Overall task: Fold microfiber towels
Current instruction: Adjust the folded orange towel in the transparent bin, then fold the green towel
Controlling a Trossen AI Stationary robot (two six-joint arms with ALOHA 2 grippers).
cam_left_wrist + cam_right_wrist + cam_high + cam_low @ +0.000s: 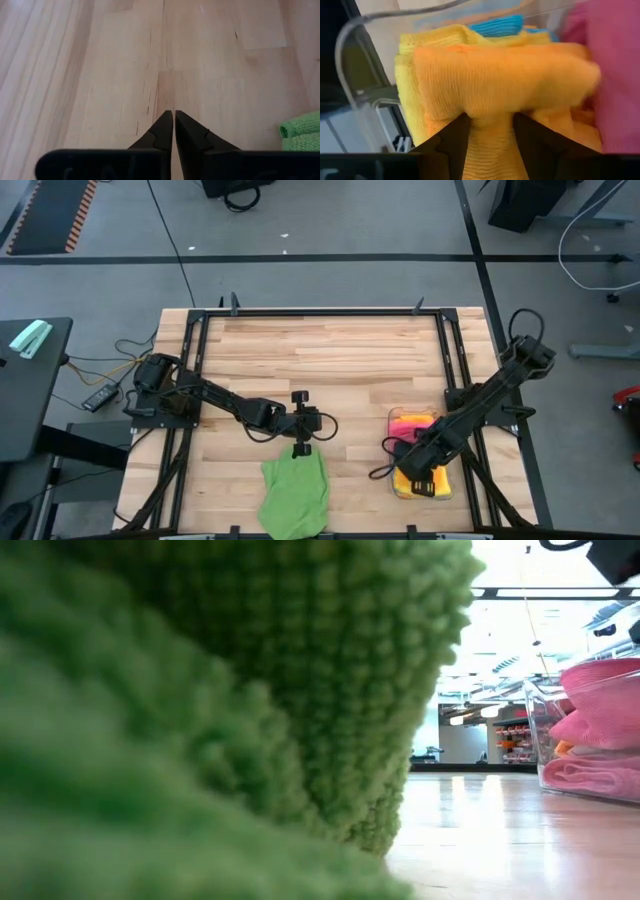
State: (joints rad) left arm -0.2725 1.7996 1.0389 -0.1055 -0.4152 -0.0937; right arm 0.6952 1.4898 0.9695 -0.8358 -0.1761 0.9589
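Towels sit in two spots on the wooden bench (330,350). One green towel (296,493) lies in a bumpy heap at the near edge, about the middle. More towels, an orange towel (505,75), yellow towels (420,65), pink towels (600,730) and a blue towel (497,25), are packed in a clear bin (397,480) near the right edge. The left hand (301,448) is just above the green towel's far edge, fingers pressed together, holding nothing. The right hand (490,127) reaches into the bin and holds its fingers apart over the orange towel.
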